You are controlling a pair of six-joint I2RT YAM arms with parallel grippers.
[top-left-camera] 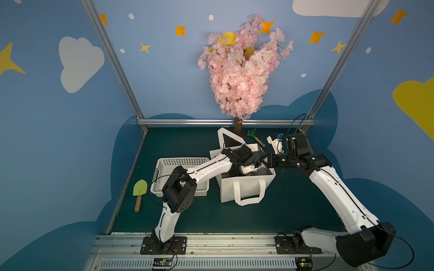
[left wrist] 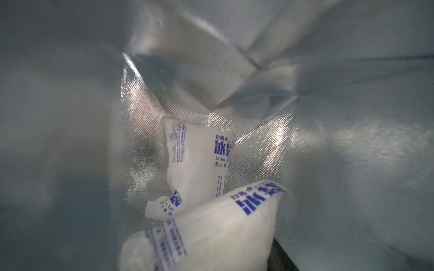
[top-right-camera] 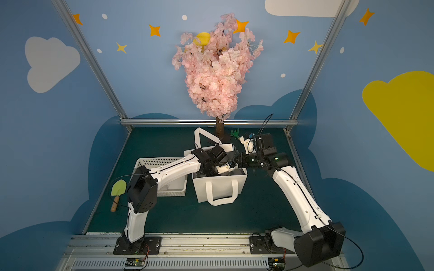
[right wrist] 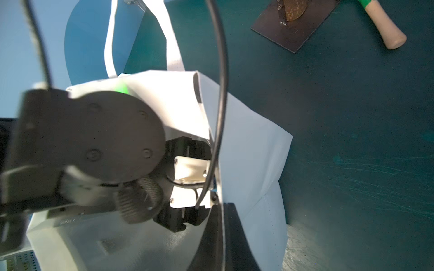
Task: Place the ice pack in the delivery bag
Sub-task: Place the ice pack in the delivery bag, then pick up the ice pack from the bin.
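So, down inside the bag [top-left-camera: 226, 190], the near ice pack [left wrist: 206, 234] is a plump white pouch with blue print. Behind it a second pack [left wrist: 195, 164] sits in a corner of the foil [left wrist: 328, 164]. Both carry 自吸水 above big blue 冰袋 characters, partly cut off; the far one adds "Do Not E…" and 禁止食. The left claw [top-left-camera: 245, 169] is sunk into the bag just above them, and it's still gripping something. The right claw [top-left-camera: 263, 162] is clenched on the bag's rim, off to the side of the packs.
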